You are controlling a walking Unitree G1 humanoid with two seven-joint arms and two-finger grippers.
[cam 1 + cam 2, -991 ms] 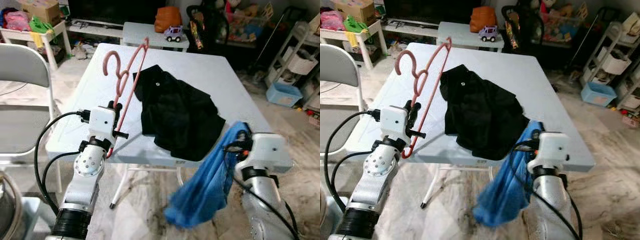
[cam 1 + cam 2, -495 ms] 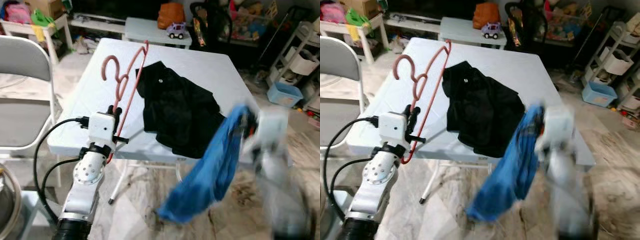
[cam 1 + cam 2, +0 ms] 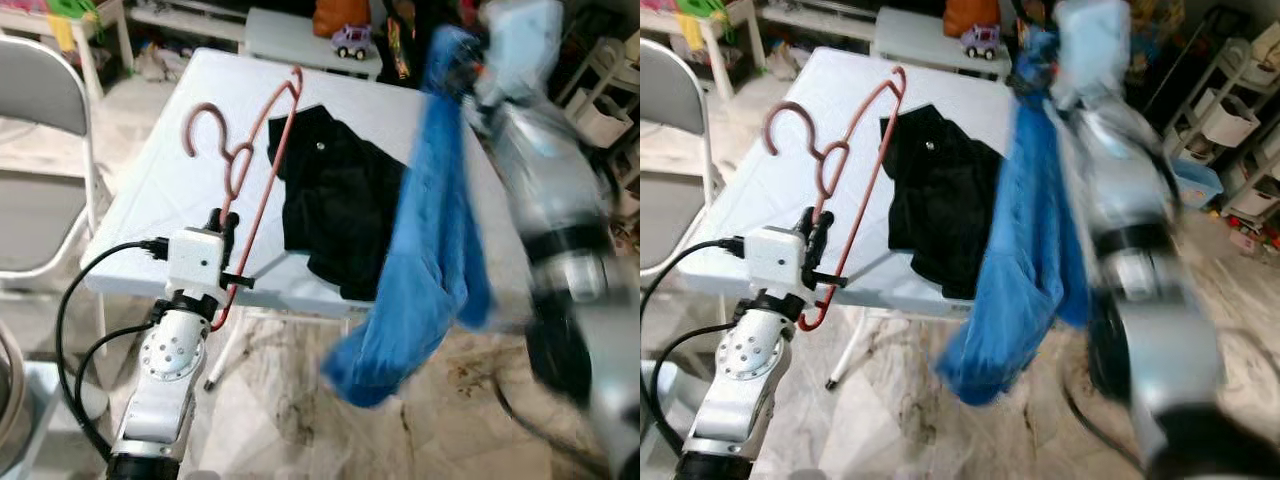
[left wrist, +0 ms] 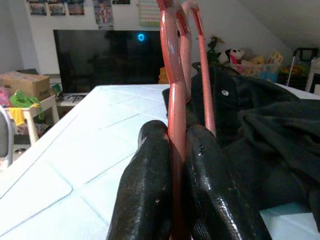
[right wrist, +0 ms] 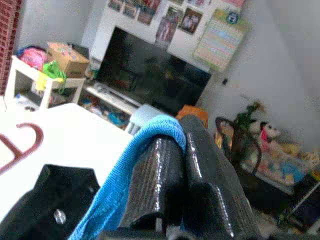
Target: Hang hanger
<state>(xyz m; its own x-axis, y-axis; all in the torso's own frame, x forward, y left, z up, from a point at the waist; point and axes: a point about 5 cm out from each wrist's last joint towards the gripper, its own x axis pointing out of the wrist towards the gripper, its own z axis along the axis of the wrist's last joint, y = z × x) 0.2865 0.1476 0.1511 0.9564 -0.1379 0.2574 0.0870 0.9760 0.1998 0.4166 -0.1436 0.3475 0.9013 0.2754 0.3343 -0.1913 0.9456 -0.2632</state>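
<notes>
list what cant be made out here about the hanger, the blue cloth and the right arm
- Right gripper: head views are motion-blurred; the wrist view shows it shut on the blue cloth.
- Blue cloth: what garment it is; it hangs bunched.
- Pink hanger: its stretch behind the left gripper clamped on it.
- Black garment: its right part, behind the cloth.
</notes>
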